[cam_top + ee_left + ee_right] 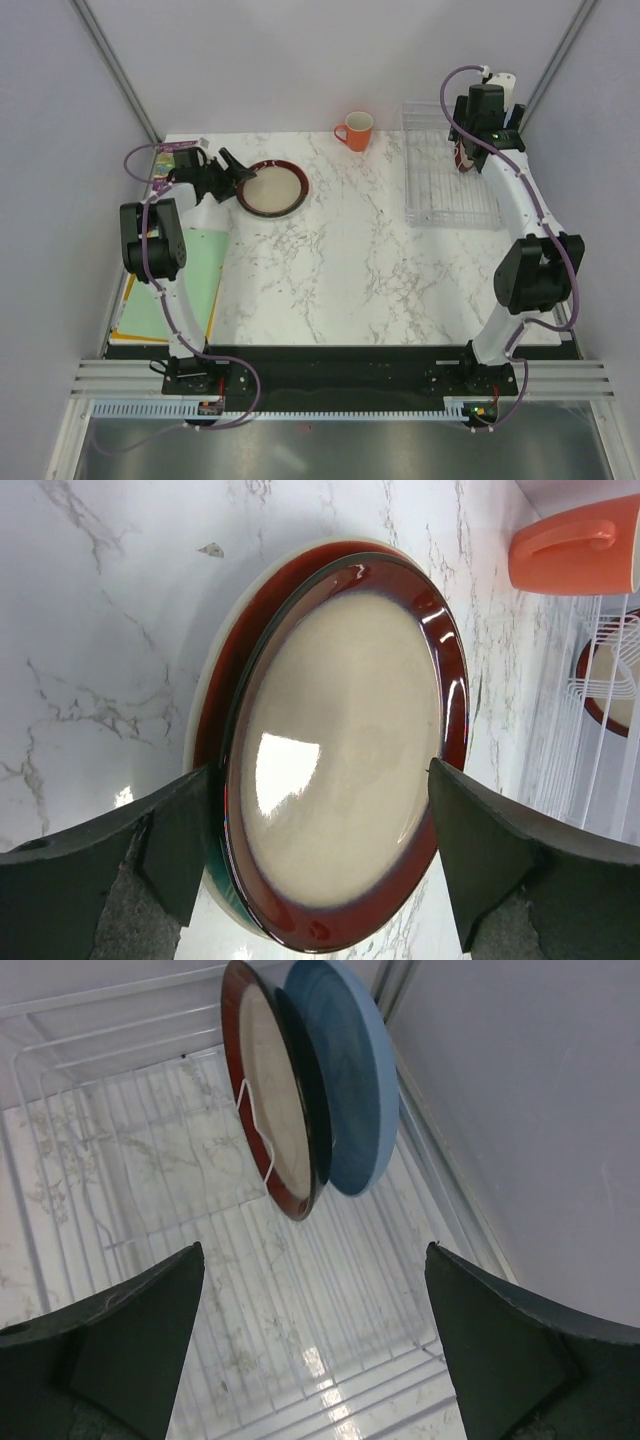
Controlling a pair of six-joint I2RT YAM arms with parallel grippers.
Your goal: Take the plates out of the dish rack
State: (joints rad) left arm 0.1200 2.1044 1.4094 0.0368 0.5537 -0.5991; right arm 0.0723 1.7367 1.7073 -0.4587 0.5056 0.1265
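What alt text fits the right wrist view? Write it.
Two plates stand on edge in the white wire dish rack: a cream plate with a red-brown rim and, beside it, a light blue plate. The right gripper is open in the foreground, holding nothing.

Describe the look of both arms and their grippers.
Both the left arm and right arm have white links, black joint housings and a purple cable looped alongside. The left gripper and right gripper are black, with broad, matte wedge-shaped fingers.
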